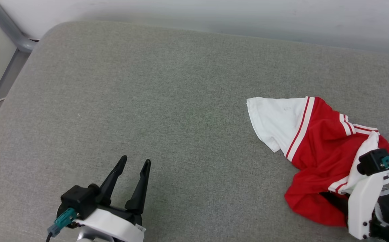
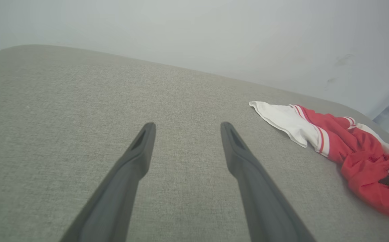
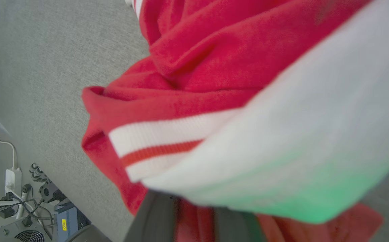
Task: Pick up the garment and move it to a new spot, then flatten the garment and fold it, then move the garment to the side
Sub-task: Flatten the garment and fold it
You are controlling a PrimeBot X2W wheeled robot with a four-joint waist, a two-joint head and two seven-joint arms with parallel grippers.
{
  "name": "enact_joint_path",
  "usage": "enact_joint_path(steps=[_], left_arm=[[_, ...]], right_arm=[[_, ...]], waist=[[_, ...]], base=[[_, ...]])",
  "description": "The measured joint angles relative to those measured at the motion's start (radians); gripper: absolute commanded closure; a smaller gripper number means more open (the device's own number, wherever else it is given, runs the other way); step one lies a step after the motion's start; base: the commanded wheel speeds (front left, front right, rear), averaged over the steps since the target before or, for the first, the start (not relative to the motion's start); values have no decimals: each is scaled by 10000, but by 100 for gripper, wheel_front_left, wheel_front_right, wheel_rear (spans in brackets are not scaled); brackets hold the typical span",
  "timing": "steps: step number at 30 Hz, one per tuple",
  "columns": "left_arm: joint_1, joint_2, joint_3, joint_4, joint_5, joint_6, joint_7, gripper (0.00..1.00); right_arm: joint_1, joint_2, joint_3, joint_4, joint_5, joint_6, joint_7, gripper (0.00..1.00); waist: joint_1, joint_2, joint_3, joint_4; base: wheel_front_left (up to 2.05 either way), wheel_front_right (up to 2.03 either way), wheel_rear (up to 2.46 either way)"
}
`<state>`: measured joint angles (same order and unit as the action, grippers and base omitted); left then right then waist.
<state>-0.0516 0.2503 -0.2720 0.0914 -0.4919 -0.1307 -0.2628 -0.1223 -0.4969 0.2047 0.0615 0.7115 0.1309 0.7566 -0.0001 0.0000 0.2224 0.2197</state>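
Note:
The garment [image 1: 315,144], red with white sleeves and red-and-white stripe trim, lies crumpled at the right of the grey cushion. One white sleeve spreads out to the left. It also lies at the right of the left wrist view [image 2: 355,151]. My right gripper [image 3: 194,216] is shut on a bunch of the garment [image 3: 198,67]; red cloth sits between its dark fingers [image 3: 154,218]. The fingertips are hidden under a white sleeve, and the pale right wrist [image 1: 364,198] is in plain view above the cloth. My left gripper [image 1: 135,159] rests open over bare cushion, well left of the garment, as its own view shows too [image 2: 187,125].
The grey upholstered cushion [image 1: 147,101] spans the scene, with a pale wall behind it. A grey metal frame [image 1: 13,37] runs past its far left corner. Beyond the cushion's edge, the floor holds a power strip, cables and equipment [image 3: 13,201].

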Motion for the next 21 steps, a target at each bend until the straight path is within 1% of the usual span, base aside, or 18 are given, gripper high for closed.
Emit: enact_joint_path(steps=[2, 4, 5, 6, 7, 8, 13, 14, 15, 17, 21], left_arm=[[-139, -8, -140, 52, 2, 0, 0, 0], [-281, -6, -211, 63, 0, 0, -2, 0], [-305, 21, -173, 65, -25, 0, 0, 0], [-314, 67, -128, 77, -42, 0, 0, 0], [-314, 111, -88, 75, -42, 0, 0, 0], [-314, 157, -42, 79, -42, 0, 0, 0], [-286, 184, 21, 75, -42, 0, -2, 0], [-209, 184, 42, 69, -54, 0, 0, 0], [-209, 184, 42, 69, -54, 0, 0, 0], [-154, 163, 54, 61, -71, 0, 0, 0], [-129, 171, 40, 50, -113, 0, 0, 0]], right_arm=[[31, 322, 82, 244, -169, -2, -293, 100], [18, 407, 378, 288, -476, -2, -633, 100], [8, 493, 428, 305, -412, -2, -740, 96], [7, 621, 418, 322, -314, -2, -849, 78], [-6, 650, 424, 272, -307, -2, -926, 51], [-7, 633, 466, 190, -314, 0, -957, 0], [157, 598, 263, -324, -345, 10, -865, 0], [418, 583, -73, -732, -359, 8, -667, 0], [418, 583, -73, -732, -359, 8, -667, 0], [670, 596, -428, -1218, -431, 2, -293, 0], [981, 644, -1453, -2245, -794, 2, 470, 0]], waist=[[0, 0, 28, -28], [0, 0, 26, -55], [0, 0, 19, -90], [1, 0, 5, -133], [1, 0, -16, -182], [0, 0, -37, -231], [1, 0, -146, -405], [1, 0, -203, -471], [1, 0, -203, -471], [1, 0, -247, -528], [1, 0, -301, -559]], base=[[0, 0, 0], [0, 0, 0], [0, 0, 0], [0, 0, 0], [0, 0, 0], [0, 0, 0], [0, 0, 0], [0, 0, 0], [0, 0, 0], [0, 0, 0], [0, 0, 0]])
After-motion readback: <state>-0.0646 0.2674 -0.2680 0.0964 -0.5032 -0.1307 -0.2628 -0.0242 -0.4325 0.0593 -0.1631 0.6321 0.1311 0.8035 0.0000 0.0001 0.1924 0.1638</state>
